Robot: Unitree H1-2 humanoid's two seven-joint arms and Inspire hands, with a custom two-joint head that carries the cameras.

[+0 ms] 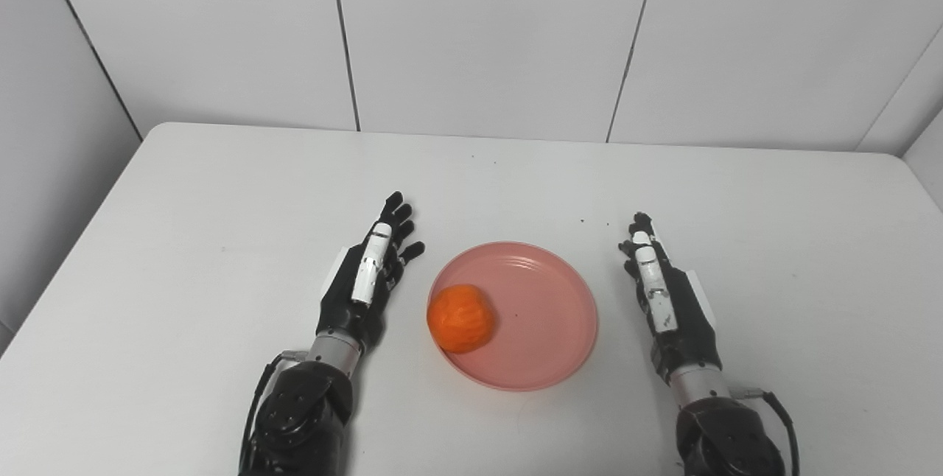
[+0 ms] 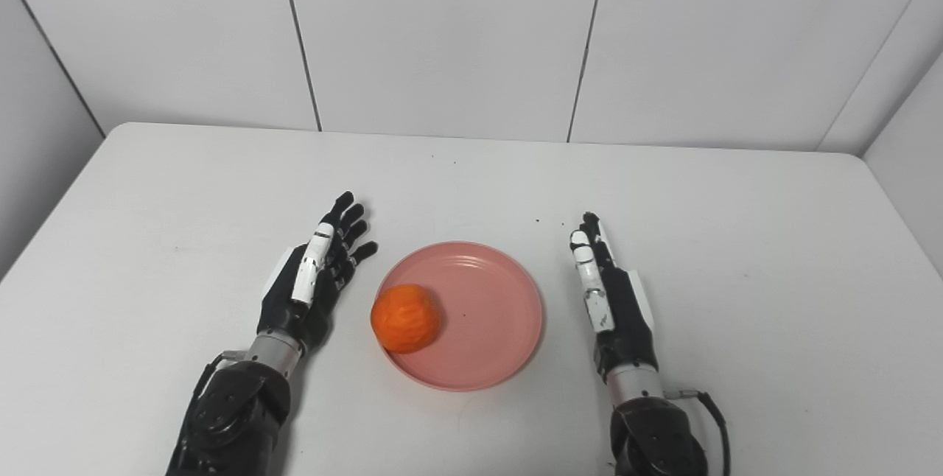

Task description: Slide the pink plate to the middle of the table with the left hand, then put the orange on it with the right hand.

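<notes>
Fingers (image 1: 390,222) of left hand (image 1: 366,277) extended and spread, holding nothing; right hand (image 1: 663,288) likewise straight, empty. Pink plate (image 1: 545,314) mid-desk (image 1: 221,203) between both hands, apart from each. Orange (image 1: 460,318) sits on plate's left edge.
</notes>
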